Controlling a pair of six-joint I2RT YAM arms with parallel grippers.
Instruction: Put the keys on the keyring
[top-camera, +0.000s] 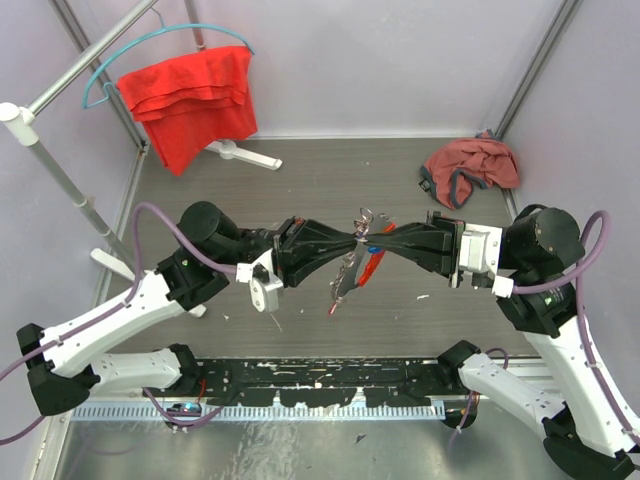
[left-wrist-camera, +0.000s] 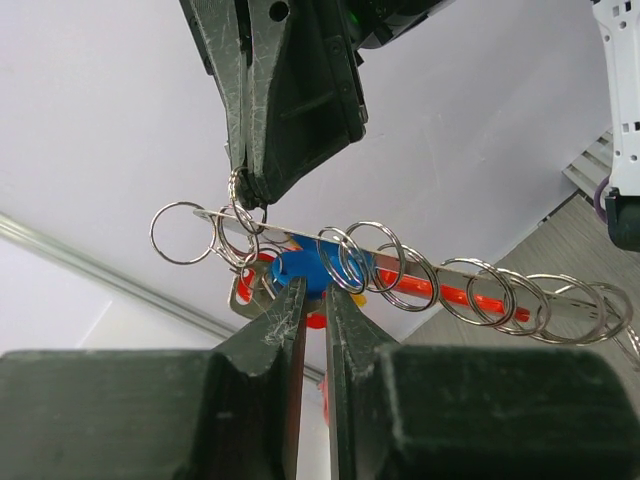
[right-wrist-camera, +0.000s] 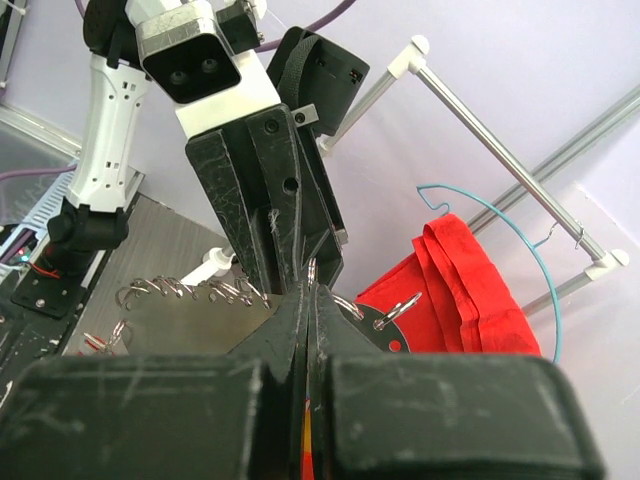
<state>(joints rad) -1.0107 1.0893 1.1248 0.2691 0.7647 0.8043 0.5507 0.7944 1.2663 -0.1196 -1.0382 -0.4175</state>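
Left gripper (left-wrist-camera: 313, 292) pinches the flat metal plate with rings along its edge. Right gripper (left-wrist-camera: 250, 190) is clamped on the silvery wire-ring keyring (left-wrist-camera: 179, 233), whose long red-orange tag (left-wrist-camera: 452, 296) hangs between the arms.

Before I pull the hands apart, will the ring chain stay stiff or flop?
Likely stiff: the chain is loose rings along a flat metal plate. Probably light, being thin wire. May swing: the right hand pinches just one ring.

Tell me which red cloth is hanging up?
The bright red cloth at the back left, draped over the blue hanger. The other, a duller pinkish cloth, lies crumpled on the table at the back right.
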